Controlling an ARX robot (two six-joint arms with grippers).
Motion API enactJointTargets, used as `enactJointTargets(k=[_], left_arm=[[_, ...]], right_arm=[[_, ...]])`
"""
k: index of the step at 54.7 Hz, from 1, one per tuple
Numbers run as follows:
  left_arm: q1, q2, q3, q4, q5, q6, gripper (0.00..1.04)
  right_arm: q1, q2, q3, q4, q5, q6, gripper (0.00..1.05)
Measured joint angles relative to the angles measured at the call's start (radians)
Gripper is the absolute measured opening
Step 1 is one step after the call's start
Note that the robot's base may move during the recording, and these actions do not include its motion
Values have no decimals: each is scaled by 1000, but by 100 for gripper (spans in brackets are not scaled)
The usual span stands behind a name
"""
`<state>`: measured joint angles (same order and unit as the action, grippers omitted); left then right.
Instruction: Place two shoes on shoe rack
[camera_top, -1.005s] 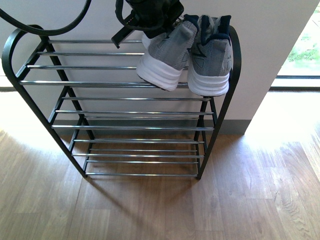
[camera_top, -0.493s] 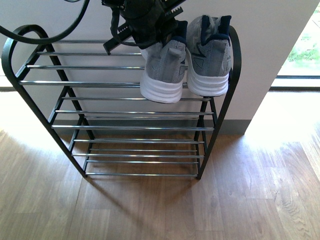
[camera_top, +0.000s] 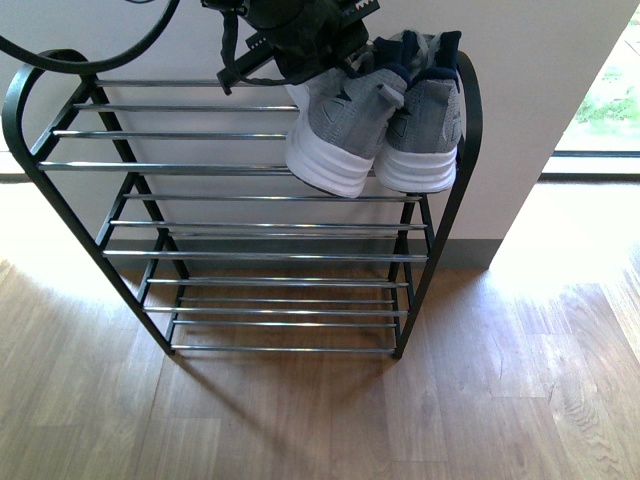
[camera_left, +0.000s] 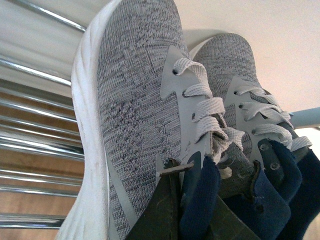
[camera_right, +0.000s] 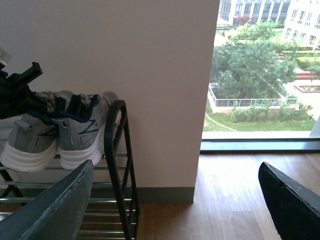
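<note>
Two shoes (camera_top: 385, 125) on rack (camera_top: 200, 168) top tier, right end, toes toward wall (camera_top: 530, 80), heels forward. Inner shoe (camera_top: 335, 135) skewed, touching outer shoe (camera_top: 428, 135), white sole overhanging front rod. Outer shoe straight, just beside rack's arched end. Left gripper (camera_left: 197, 192) clamped on inner shoe's navy collar, one finger each side. Right gripper (camera_right: 175, 200) empty, fingers spread wide, well apart from rack, above wood floor (camera_right: 235, 200).

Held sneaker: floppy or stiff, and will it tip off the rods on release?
Held sneaker is knit, so it probably flexes in the collar grip of the left end effector. Its thick sole overhangs the front rod, tilted; it could tip.
</note>
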<state>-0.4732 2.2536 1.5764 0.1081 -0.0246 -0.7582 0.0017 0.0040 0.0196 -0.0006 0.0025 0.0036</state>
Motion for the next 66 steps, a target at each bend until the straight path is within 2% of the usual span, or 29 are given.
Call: enactJointTargets(k=[11, 19, 21, 32, 35, 41, 45, 51, 53, 55, 58, 60, 66], left_arm=[[11, 0, -17, -18, -1, -43, 2], [14, 4, -24, -31, -22, 33, 2], [14, 4, -24, -41, -28, 41, 5], [17, -4, -33, -8, 24, 78, 51], [19, -22, -47, -9, 27, 78, 60], [43, -140, -151, -15, 63, 72, 83], [71, -273, -238, -33, 50, 82, 97], [128, -487, -357, -108, -90, 169, 95], [147, -558, -453, 12, -207, 282, 91], [168, -618, -574, 253, -259, 399, 82], [198, -688, -730, 524, -252, 569, 69], [211, -723, -807, 628, -236, 619, 62], [240, -796, -957, 742, -204, 697, 44]], right_arm=[[0, 0, 0, 0, 0, 0, 96], [0, 0, 0, 0, 0, 0, 96], [0, 0, 0, 0, 0, 0, 96], [0, 0, 0, 0, 0, 0, 96], [0, 0, 0, 0, 0, 0, 96], [0, 0, 0, 0, 0, 0, 96], [0, 0, 0, 0, 0, 0, 96], [0, 0, 0, 0, 0, 0, 96], [0, 0, 0, 0, 0, 0, 96], [0, 0, 0, 0, 0, 0, 96], [0, 0, 0, 0, 0, 0, 96], [0, 0, 0, 0, 0, 0, 96], [0, 0, 0, 0, 0, 0, 96]])
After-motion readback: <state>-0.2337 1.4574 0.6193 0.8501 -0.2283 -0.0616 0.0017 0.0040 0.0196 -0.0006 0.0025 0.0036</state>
